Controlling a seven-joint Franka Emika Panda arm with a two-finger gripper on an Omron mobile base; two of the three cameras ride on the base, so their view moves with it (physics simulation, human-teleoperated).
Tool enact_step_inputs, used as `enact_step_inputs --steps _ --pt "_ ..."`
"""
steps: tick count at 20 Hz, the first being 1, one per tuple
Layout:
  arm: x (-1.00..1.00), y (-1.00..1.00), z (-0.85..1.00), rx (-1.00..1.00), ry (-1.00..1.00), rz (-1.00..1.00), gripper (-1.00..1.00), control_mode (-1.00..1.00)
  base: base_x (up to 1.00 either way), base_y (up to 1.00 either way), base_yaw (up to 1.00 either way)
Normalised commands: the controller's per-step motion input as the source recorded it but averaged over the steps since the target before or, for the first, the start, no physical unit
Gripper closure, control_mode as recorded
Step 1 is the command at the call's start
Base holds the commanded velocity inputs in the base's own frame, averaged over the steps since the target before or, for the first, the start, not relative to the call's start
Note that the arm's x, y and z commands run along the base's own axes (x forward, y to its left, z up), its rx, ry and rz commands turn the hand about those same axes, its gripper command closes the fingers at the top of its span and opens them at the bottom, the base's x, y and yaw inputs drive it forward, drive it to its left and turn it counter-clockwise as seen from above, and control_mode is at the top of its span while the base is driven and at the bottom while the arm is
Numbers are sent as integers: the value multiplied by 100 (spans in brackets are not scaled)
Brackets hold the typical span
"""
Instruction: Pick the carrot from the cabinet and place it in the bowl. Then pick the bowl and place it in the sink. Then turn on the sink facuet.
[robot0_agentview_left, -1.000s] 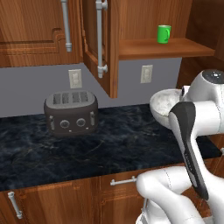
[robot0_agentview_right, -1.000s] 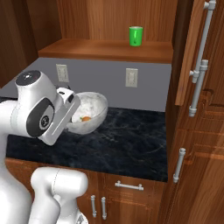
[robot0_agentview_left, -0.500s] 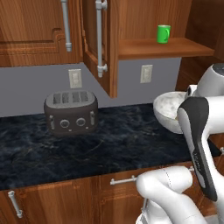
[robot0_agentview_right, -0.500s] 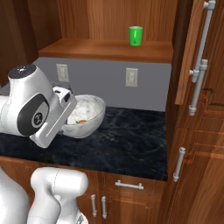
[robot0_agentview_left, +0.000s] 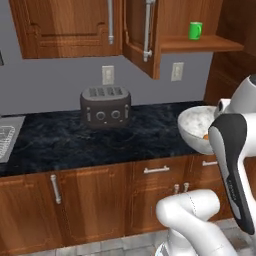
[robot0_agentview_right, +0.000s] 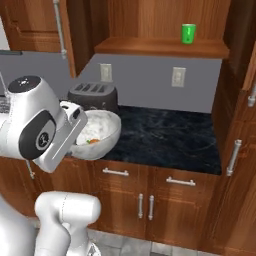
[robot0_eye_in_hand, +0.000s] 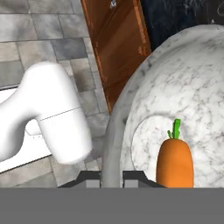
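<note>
Hand view: the gripper (robot0_eye_in_hand: 111, 178) is clamped on the rim of the bowl (robot0_eye_in_hand: 183, 87), the carrot (robot0_eye_in_hand: 175, 161) inside; sink drop and faucet remain.

no readable text anywhere, no labels or brands, toaster (robot0_agentview_left: 105, 105) front just has plain knobs, green mug (robot0_agentview_left: 195, 30) is blank too

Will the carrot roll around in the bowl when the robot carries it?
Probably a little. The carrot looks round and tapered and lies loose on the smooth floor of the bowl, so a tilt could roll it. The deep walls should keep it in. The gripper pinches only the rim.
</note>
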Motion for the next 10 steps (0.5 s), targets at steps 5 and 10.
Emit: enact_step_inputs --steps 5,10 --pt "0 0 0 0 0 0 100 100 -10 100 3" --pt "0 0 0 0 0 0 100 100 0 100 0"
